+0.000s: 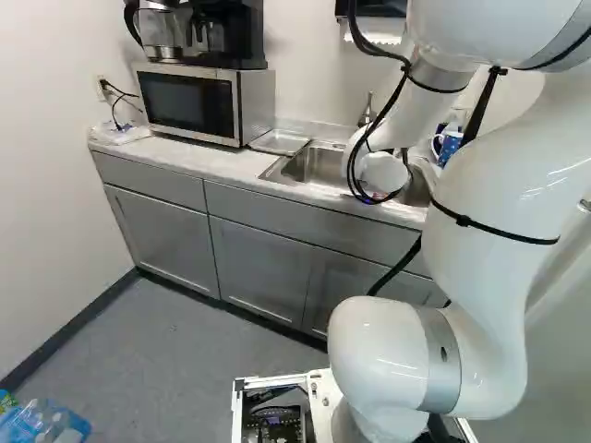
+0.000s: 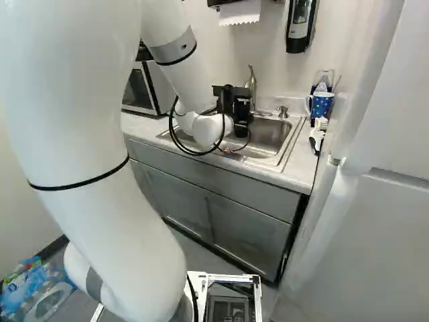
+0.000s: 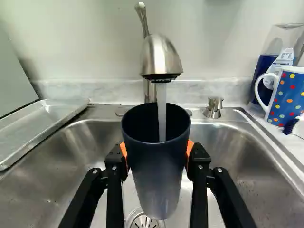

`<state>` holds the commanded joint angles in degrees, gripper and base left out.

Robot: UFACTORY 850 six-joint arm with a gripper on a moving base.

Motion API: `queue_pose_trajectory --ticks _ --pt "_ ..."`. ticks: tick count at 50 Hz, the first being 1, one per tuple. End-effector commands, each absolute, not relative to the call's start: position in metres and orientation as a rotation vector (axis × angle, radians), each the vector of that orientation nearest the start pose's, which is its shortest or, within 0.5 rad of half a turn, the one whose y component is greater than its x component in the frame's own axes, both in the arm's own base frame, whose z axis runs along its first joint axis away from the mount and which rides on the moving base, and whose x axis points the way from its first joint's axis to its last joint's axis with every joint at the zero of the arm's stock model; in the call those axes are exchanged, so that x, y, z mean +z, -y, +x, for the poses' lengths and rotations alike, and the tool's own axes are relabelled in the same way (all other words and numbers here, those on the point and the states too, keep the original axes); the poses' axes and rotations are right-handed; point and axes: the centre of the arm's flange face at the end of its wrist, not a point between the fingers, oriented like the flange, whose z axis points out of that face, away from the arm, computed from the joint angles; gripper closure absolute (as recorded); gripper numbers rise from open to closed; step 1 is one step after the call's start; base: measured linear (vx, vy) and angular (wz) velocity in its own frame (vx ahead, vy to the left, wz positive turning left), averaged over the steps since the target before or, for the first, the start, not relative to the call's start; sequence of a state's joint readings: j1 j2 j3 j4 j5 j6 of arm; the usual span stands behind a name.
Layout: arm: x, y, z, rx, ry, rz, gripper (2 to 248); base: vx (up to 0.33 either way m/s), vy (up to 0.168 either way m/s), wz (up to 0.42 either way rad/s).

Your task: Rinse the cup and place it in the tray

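Cup (image 3: 156, 171) clamped between the tool's (image 3: 157, 159) orange pads (image 3: 189, 148) — upright over the sink (image 3: 228, 156) — water (image 3: 162, 111) streaming inside from the faucet (image 3: 160, 57).

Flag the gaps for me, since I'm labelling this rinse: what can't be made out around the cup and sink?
- Water level in the cup: wrist view, hidden by its front wall and dark inside.
- Drain: wrist view, partly behind the cup.
- End effector: left base view, behind the arm.
- Dotted mug's inside: wrist view, hidden by its wall.
- Tray: wrist view, cut off by the edge.
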<state>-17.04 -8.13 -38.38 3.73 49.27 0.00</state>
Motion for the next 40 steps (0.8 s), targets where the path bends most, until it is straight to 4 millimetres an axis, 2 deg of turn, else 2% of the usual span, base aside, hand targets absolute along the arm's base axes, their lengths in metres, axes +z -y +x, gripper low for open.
queue_pose_trajectory --ticks 40 --pt "0.4412 0.1471 0.465 -2.121 -0.489 -2.536 125 0.0 0.0 0.0"
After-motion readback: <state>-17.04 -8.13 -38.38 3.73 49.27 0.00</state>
